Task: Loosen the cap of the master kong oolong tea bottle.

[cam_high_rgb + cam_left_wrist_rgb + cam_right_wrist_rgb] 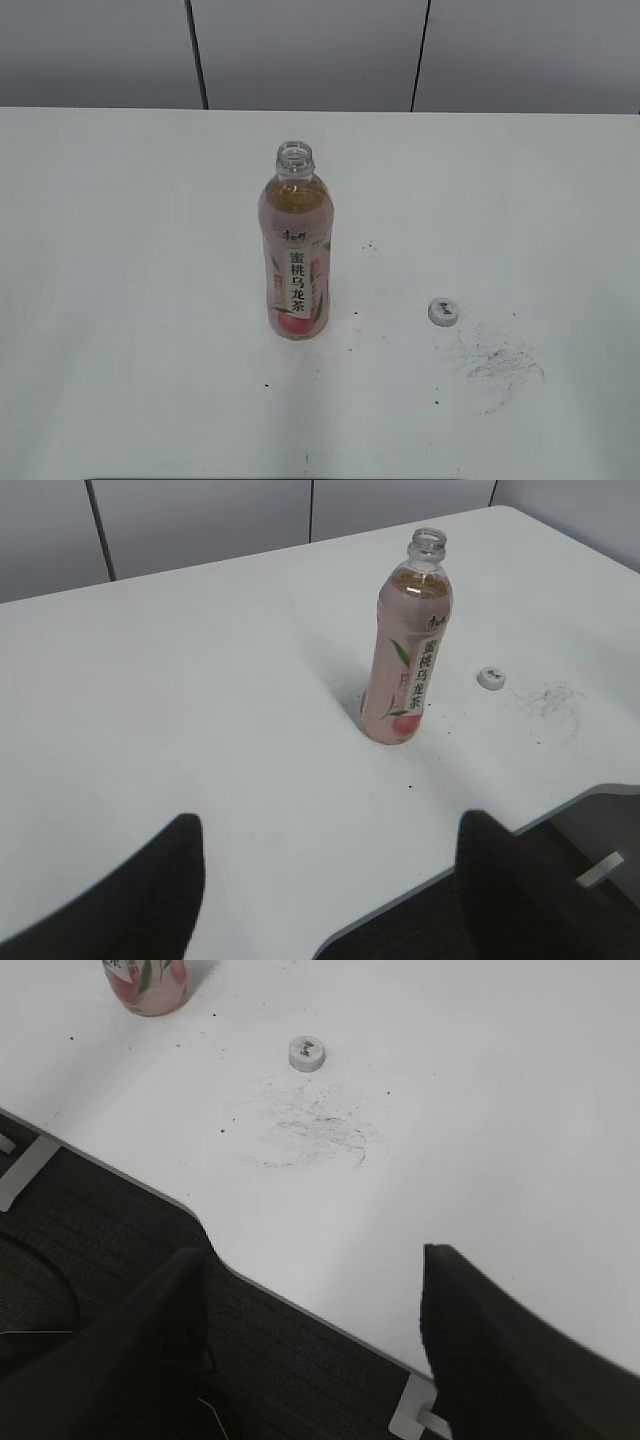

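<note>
A: Nearest first. Left claw (325, 880) back at the desk's (180, 730) near edge, jaws spread wide, nothing between them. Right claw (310, 1345) the same: gaping, empty, hanging partly over the floor past the desk's cut-out edge.

B: And the task's things?

A: The cap (442, 311) lies loose on the desk, right of centre, just beside a patch of dark scuff marks (500, 365). It is well apart from the master kong oolong tea bottle (295, 265), which stands upright to the left of it, near the middle, neck open, threads bare. Tea level sits just below the shoulder.

B: So which step is in hand?

A: Judged from how things lie, the loosening is done and more: the cap is fully off, not merely slack. Both arms look parked clear.

B: Next move?

A: Likely none needed. If recapping were wanted, the right claw is closer to the cap; the left would have to steady the bottle, which looks light and easy to tip.
</note>
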